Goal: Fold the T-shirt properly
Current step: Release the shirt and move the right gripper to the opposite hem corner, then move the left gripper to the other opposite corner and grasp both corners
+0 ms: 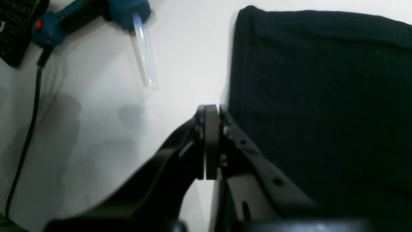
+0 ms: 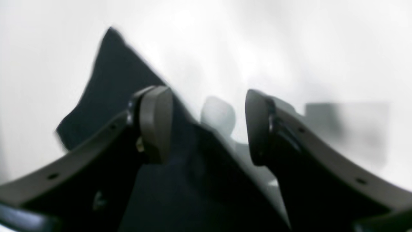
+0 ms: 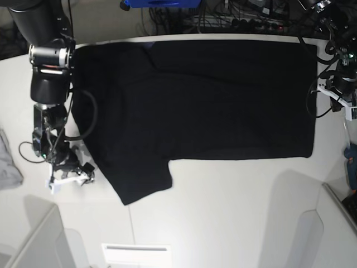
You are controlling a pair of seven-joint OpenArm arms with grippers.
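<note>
The black T-shirt [image 3: 212, 100] lies spread flat on the white table [image 3: 223, 212], plain side up, with one sleeve [image 3: 139, 178] pointing to the near left. My left gripper [image 1: 210, 111] is shut just beside the shirt's edge [image 1: 235, 80]; I see no cloth between its pads. The left arm [image 3: 341, 84] stands at the table's right edge. My right gripper [image 2: 206, 125] is open and empty, low over the sleeve's edge [image 2: 112, 80], and shows in the base view [image 3: 70, 170] left of the sleeve.
A blue glue gun [image 1: 90, 13] with a clear glue stick [image 1: 145, 54] and its black cable [image 1: 25, 141] lie on the table beside the shirt. A small grey cloth [image 3: 8, 162] lies at the left edge. Cables [image 3: 234, 17] crowd the back.
</note>
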